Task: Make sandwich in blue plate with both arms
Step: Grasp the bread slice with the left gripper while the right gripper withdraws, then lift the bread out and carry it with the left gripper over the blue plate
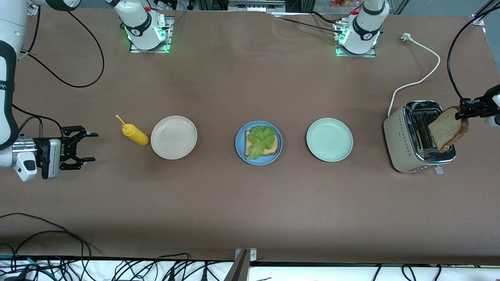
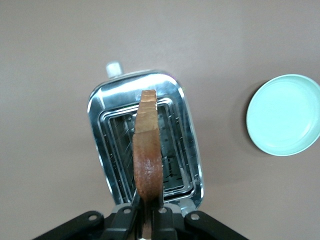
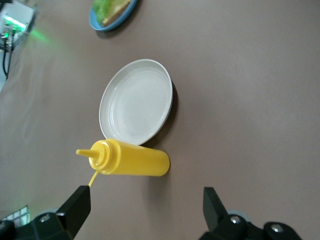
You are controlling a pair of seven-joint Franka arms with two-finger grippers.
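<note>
Both arms are glossy white with dark grey joint bands. The right arm's base [image 1: 146,29] and the left arm's base [image 1: 359,33] glow green and carry red buttons. The right gripper [image 1: 84,146] is black skeletal metal on a silver-grey wrist block; black cables trail.

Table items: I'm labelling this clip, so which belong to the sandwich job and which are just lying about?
In the job:
- blue plate, with toast and lettuce
- toast slice, held over the toaster by the left gripper

Lying about:
- beige plate
- pale green plate
- yellow squeeze bottle, lying on its side
</note>
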